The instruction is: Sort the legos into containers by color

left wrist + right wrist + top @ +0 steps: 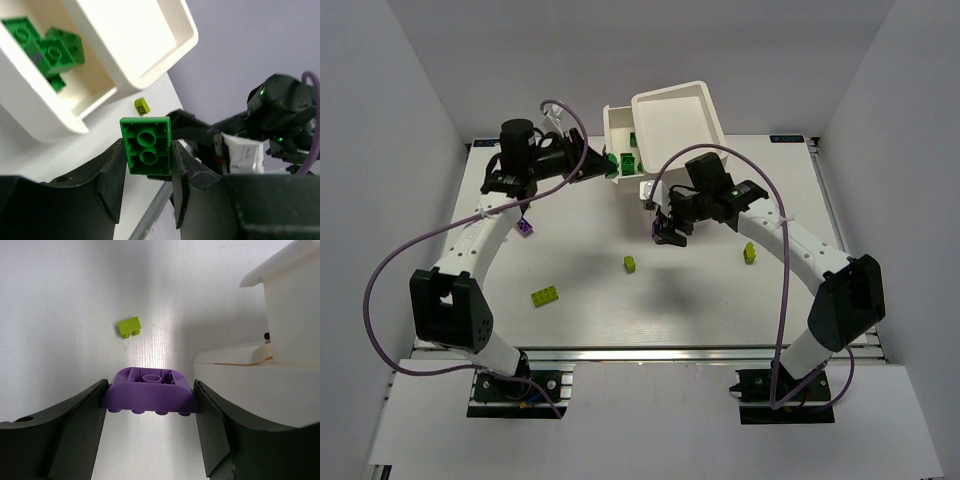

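Observation:
My left gripper (pixel 603 166) is shut on a dark green lego (pixel 146 146), held just outside an open white drawer (pixel 95 107) of the cabinet (pixel 665 125). Several dark green legos (pixel 45 47) lie in that drawer. My right gripper (pixel 666 232) is shut on a purple lego (pixel 149 399) and holds it above the table, just in front of the cabinet (pixel 295 315). Three lime legos lie on the table (pixel 545 296), (pixel 631 264), (pixel 749 253). Another purple lego (pixel 525 228) lies by the left arm.
A larger white drawer (pixel 145 35) juts out above the one with the green legos. A low white drawer front (pixel 240 375) sits behind my right gripper. White walls enclose the table on the left, back and right.

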Controlling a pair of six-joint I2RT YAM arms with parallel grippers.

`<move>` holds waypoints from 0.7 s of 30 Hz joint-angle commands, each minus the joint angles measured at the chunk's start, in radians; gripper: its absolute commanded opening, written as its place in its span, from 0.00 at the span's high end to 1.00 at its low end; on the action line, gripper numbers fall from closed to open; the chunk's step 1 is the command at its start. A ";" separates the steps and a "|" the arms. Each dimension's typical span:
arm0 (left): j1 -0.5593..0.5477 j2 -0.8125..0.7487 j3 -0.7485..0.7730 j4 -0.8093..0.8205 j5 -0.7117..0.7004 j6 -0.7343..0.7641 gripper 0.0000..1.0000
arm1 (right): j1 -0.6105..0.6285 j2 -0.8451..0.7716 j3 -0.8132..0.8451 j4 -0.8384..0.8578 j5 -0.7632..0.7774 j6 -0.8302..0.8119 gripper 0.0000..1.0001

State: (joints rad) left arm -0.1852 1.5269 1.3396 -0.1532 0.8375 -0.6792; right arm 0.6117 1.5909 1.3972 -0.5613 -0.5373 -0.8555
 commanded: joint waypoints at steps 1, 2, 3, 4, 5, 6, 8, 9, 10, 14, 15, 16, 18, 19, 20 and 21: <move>-0.003 0.061 0.090 0.044 -0.026 0.009 1.00 | -0.006 -0.054 -0.010 -0.012 -0.016 -0.011 0.93; -0.003 0.074 0.104 0.055 -0.040 0.004 1.00 | -0.003 -0.057 -0.013 -0.012 -0.019 -0.011 0.93; -0.003 0.093 0.116 0.073 -0.063 0.003 1.00 | -0.001 -0.057 -0.017 -0.012 -0.020 -0.011 0.93; -0.003 0.136 0.153 0.076 -0.072 -0.002 1.00 | -0.003 -0.062 -0.020 -0.012 -0.020 -0.010 0.93; -0.003 0.154 0.174 0.078 -0.078 -0.008 1.00 | -0.006 -0.062 -0.021 -0.012 -0.018 -0.010 0.93; -0.003 0.174 0.197 0.072 -0.101 -0.006 1.00 | -0.006 -0.065 -0.023 -0.012 -0.018 -0.010 0.93; -0.013 0.229 0.271 0.049 -0.130 0.004 0.91 | -0.004 -0.072 -0.030 -0.012 -0.016 -0.010 0.93; -0.013 0.249 0.300 0.009 -0.139 0.016 0.82 | -0.007 -0.074 -0.035 -0.012 -0.016 -0.010 0.93; -0.022 0.268 0.325 -0.014 -0.164 0.027 0.72 | -0.007 -0.078 -0.040 -0.012 -0.016 -0.010 0.93; -0.022 0.312 0.372 -0.028 -0.187 0.033 0.42 | -0.012 -0.089 -0.055 -0.008 -0.015 -0.008 0.93; -0.022 0.318 0.378 -0.028 -0.189 0.032 0.37 | -0.016 -0.089 -0.056 -0.006 -0.015 -0.007 0.92; -0.022 0.322 0.385 -0.023 -0.175 0.027 0.35 | -0.012 -0.088 -0.058 -0.006 -0.016 -0.007 0.92; -0.022 0.325 0.391 -0.006 -0.164 0.020 0.31 | -0.018 -0.088 -0.058 -0.008 -0.016 -0.007 0.92; -0.022 0.325 0.391 -0.002 -0.160 0.017 0.29 | -0.018 -0.086 -0.058 -0.008 -0.016 -0.008 0.92; -0.022 0.326 0.391 0.016 -0.150 0.004 0.29 | -0.020 -0.085 -0.058 -0.011 -0.016 -0.008 0.92; -0.022 0.320 0.394 0.023 -0.149 0.000 0.29 | -0.020 -0.082 -0.058 -0.011 -0.016 -0.010 0.92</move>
State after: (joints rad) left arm -0.2012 1.8778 1.6863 -0.1688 0.6735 -0.6701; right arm 0.5968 1.5364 1.3422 -0.5770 -0.5373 -0.8566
